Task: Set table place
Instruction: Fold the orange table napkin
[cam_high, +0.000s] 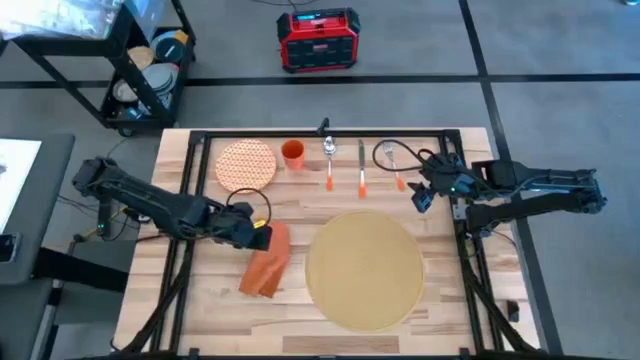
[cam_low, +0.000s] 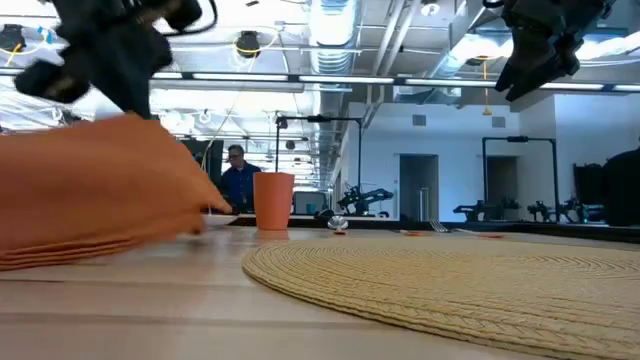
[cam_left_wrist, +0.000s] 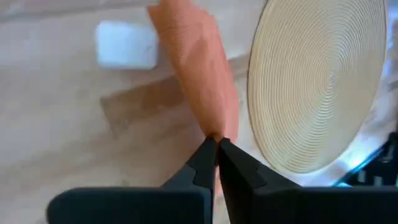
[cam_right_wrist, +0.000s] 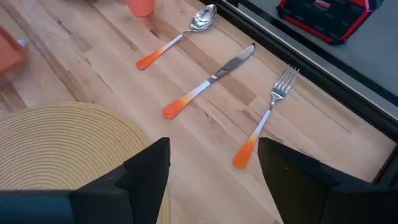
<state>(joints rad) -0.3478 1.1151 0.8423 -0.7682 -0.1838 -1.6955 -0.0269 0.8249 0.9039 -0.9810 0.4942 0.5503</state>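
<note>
The round tan placemat (cam_high: 363, 268) lies flat on the wood table (cam_high: 200, 300), right of centre toward the near edge. To its left is an orange napkin (cam_high: 268, 262), with my left gripper (cam_high: 258, 235) shut on the napkin's far end. My right gripper (cam_high: 425, 195) hangs open above the table beyond the placemat's far right rim, holding nothing. In the right wrist view its fingers stand near the fork (cam_right_wrist: 267, 118), knife (cam_right_wrist: 208, 81) and spoon (cam_right_wrist: 180, 37), which lie flat side by side. My left gripper pinches the napkin's far end (cam_left_wrist: 214, 127) between its two fingers, which come slanting down from the table's left side. That end is raised off the wood. The napkin slopes away from the fingers, and its near end (cam_high: 262, 285) rests on the table.
A patterned orange-and-white plate (cam_high: 246, 165) and an orange cup (cam_high: 293, 153) stand at the far left of the table. The cutlery lies along the far edge. A black frame (cam_high: 330, 132) edges the table. A red case (cam_high: 318, 40) sits on the floor beyond.
</note>
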